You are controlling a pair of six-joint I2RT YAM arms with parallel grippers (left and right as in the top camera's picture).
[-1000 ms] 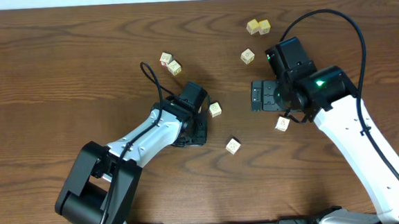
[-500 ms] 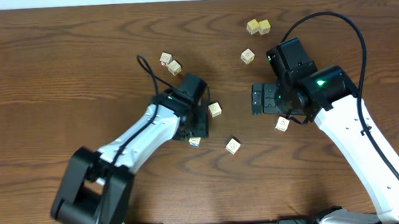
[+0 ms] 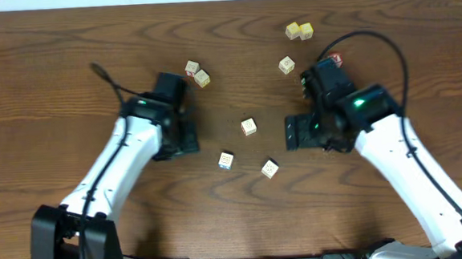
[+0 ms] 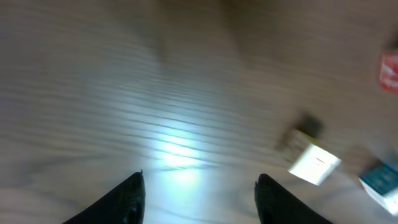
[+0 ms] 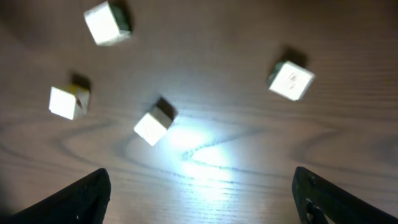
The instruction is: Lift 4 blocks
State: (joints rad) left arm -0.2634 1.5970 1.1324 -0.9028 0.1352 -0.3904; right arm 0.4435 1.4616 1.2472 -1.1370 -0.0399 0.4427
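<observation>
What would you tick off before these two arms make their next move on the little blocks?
1. Left pincer open and empty: ok.
2. Right pincer open and empty: ok.
3. A block lined up between a pincer's fingers: not ok; both wrist views show only bare table there.
4. Room for fingers around likely targets: ok; the centre block, teal-print block and lower block lie apart from one another.
5. Arms apart from each other: ok in the overhead view.
6. Left wrist view sharp enough to aim by: not ok, it is blurred.
</observation>
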